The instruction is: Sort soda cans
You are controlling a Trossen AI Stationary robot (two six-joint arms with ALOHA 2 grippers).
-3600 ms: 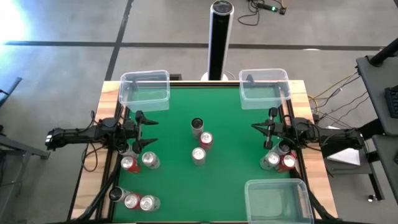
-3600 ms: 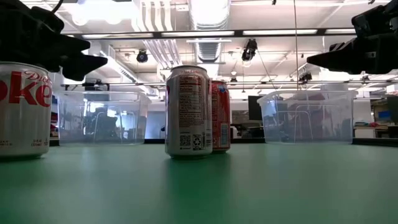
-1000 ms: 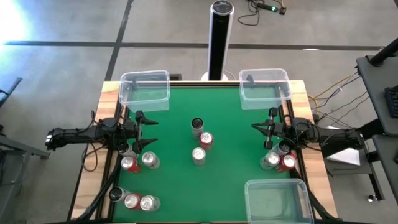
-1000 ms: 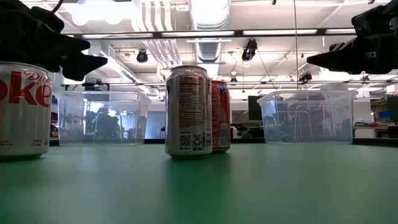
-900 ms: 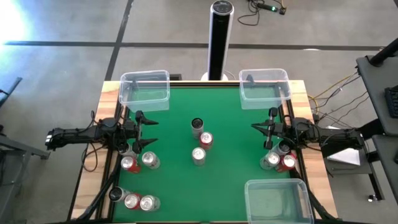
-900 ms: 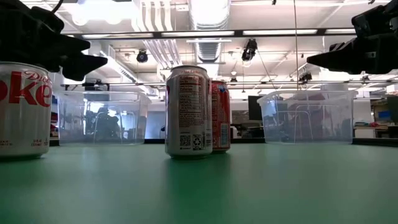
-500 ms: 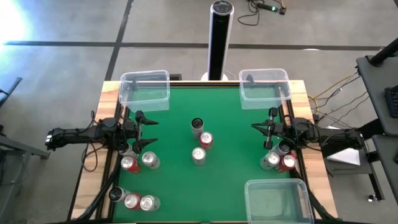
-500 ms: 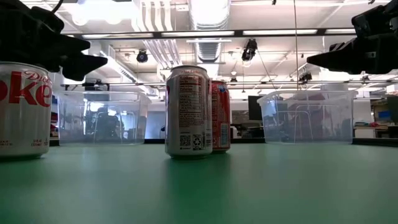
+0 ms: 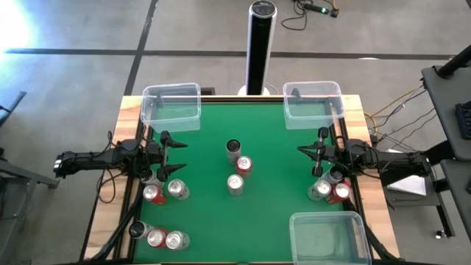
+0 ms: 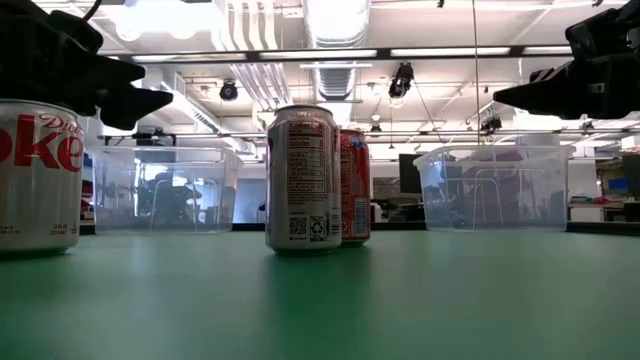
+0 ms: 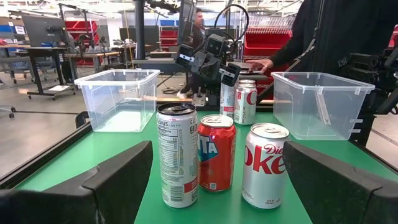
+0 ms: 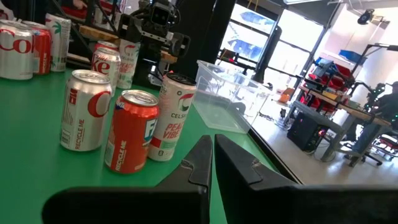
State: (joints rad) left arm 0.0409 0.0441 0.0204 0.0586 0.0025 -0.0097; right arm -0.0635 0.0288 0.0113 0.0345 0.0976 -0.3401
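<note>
Both arms wait at the sides of the green table (image 9: 280, 221), low over it. The left gripper (image 9: 171, 154) is at the left edge, about halfway between near and far. Its fingers are wide apart and hold nothing. The right gripper (image 12: 212, 148) is at the right edge, facing it. In its wrist view the two fingers seem almost closed, with only a thin gap between them, and nothing is between them. From above I cannot confirm this well.

The soda cans stand upright in four groups. In the middle of the table there are three in a row from far to near: a dark can (image 9: 233, 149), a red can (image 9: 243, 165) touching it, and a silver can (image 9: 235, 184) just beside. Near the left gripper stand a red one (image 9: 151, 193) and a silver one (image 9: 177, 190). At the near left corner three more (image 9: 156, 237) are close together. Beside the right gripper is another small group (image 9: 329, 190).

Three clear tubs are on the table: far left (image 9: 171, 96), far right (image 9: 313, 92) and near right (image 9: 327, 221). A black post (image 9: 260, 51) stands beyond the far edge.
</note>
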